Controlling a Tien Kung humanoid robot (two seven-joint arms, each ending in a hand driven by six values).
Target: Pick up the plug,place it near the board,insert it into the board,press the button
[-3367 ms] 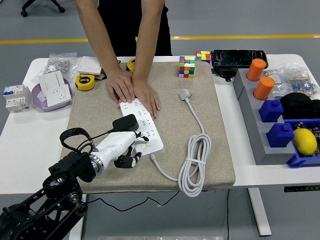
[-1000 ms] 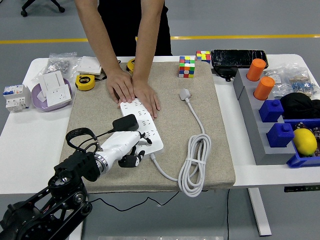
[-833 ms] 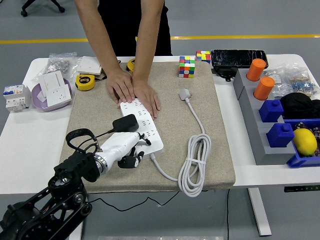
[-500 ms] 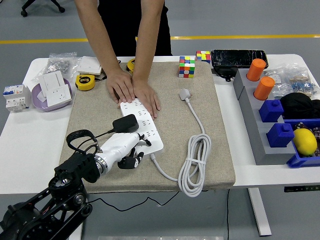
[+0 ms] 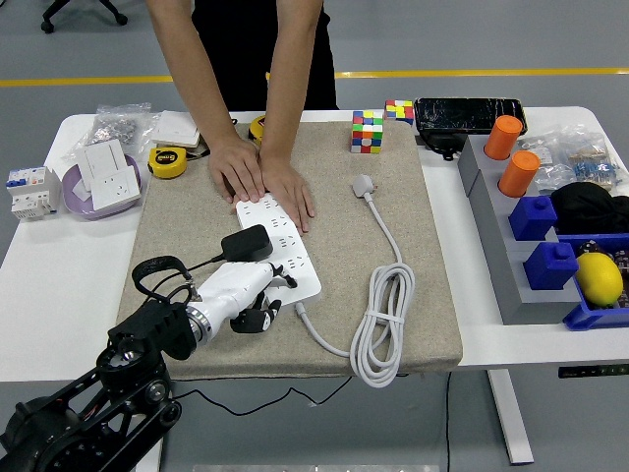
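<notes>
The left hand [image 5: 243, 292] reaches in from the near left and lies over the near left part of the strip [image 5: 279, 247], its white back up and its dark fingers [image 5: 257, 317] curled down at the strip's near edge. Whether the fingers grip anything cannot be told. The black plug [image 5: 247, 244] sits just beyond the hand, on the strip's left side, with its thin black cord [image 5: 157, 273] looping back along the wrist. Whether the plug's pins are in a socket cannot be told.

The strip is white and lies at a slant on a beige mat [image 5: 334, 187] that covers the middle of the table [image 5: 49, 285]. At the strip's far end a person [image 5: 246, 39] standing at the far side presses both hands [image 5: 260, 177] flat on it. The strip's own white cable [image 5: 383, 324] runs from its near end to a tied coil on the right of the mat, then away to a white plug [image 5: 365, 185] lying free.

At the mat's far edge stand two colour cubes [image 5: 369, 130]. On the left of the table lie a yellow tape measure [image 5: 168, 161] and a purple dish [image 5: 74, 189] with white sockets. On the right a grey rack [image 5: 496, 226] holds orange cylinders [image 5: 511, 152] and blue blocks [image 5: 541, 236], and a yellow ball [image 5: 600, 278] lies in a blue bin.
</notes>
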